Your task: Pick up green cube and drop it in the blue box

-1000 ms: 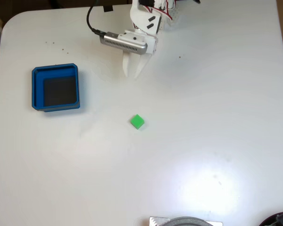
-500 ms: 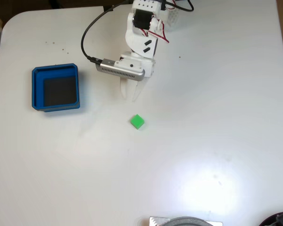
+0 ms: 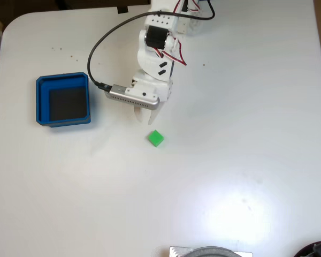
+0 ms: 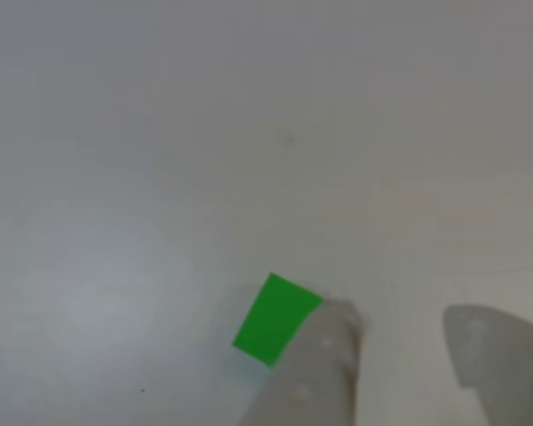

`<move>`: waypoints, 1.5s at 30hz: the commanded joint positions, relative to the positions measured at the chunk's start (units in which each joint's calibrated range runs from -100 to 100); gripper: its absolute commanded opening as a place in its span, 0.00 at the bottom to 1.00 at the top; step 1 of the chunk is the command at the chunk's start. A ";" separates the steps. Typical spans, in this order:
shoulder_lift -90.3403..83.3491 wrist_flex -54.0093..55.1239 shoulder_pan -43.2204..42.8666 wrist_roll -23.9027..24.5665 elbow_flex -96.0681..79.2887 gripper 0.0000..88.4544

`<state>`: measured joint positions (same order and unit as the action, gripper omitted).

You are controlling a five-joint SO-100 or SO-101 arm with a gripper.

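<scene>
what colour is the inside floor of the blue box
Dark, near black, framed by bright blue walls; the blue box shows best in the fixed view.

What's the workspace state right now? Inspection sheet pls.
Surface: white table, a few dark specks, glare patch near the bottom of the fixed view.
Job's things: green cube on the table mid-frame, not held; blue box at the left, dark floor, nothing in it.
Clutter: round grey object cut by the bottom edge.
End effector: end effector just above the cube in the fixed view, fingers slightly apart; in the other view one finger overlaps the cube's edge, contact unclear.
Cables: black cable looping to the grey camera on the arm.
Surroundings: dark floor beyond the table edges.
</scene>
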<state>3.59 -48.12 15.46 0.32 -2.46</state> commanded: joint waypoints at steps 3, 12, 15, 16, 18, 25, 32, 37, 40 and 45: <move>5.19 -9.32 -0.43 0.10 14.40 0.04; 13.13 -10.22 -0.50 1.12 20.86 0.04; 14.22 -10.22 -0.50 4.40 20.95 0.04; 14.55 -10.22 -0.50 5.67 20.95 0.04; 15.05 -10.22 -0.50 8.11 20.95 0.04; 15.14 -10.22 -0.81 10.89 20.77 0.04; 15.22 -9.89 -2.49 10.84 20.50 0.04; 15.30 -10.14 -2.56 10.89 20.41 0.04; 16.31 -10.22 -2.56 10.94 20.41 0.05; 17.06 -10.14 -3.02 10.99 20.41 0.05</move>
<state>21.47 -58.05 12.98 11.26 14.63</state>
